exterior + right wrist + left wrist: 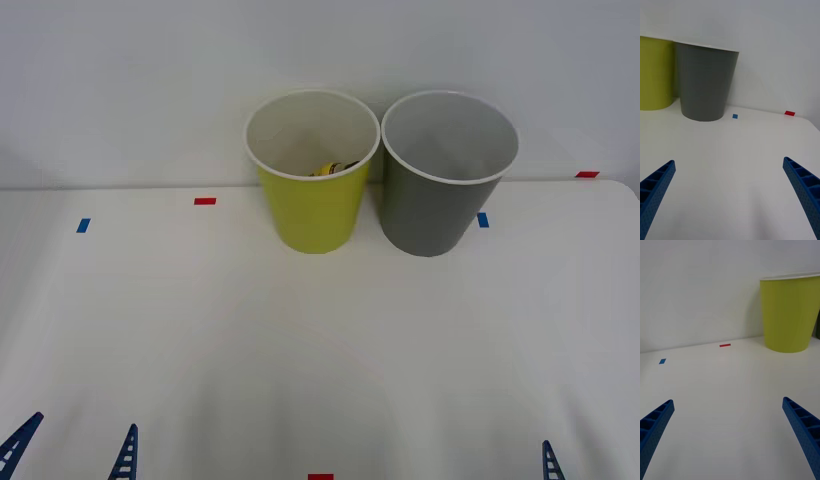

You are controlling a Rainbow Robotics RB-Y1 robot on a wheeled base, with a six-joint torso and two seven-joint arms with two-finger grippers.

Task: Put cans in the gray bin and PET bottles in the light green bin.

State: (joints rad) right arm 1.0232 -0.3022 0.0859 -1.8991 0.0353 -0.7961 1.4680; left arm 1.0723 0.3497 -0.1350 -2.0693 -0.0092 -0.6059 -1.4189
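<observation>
The light green bin point(312, 212) and the gray bin point(430, 215) stand upright side by side, touching, at the back of the white table. Just above the light green bin's near rim, a bit of yellow and dark shows inside: a PET bottle point(335, 168) lying in it. The cans are out of view; the part of the gray bin's inside that shows is bare. My left gripper point(728, 400) is open and raised at the near left, facing the light green bin point(790, 311). My right gripper point(729, 161) is open at the near right, facing the gray bin point(705, 86).
Small tape marks lie on the table: red point(205, 201) and blue point(83, 225) on the left, blue point(483, 219) and red point(587, 174) on the right, and red point(320, 477) at the near edge. A white wall rises right behind the bins.
</observation>
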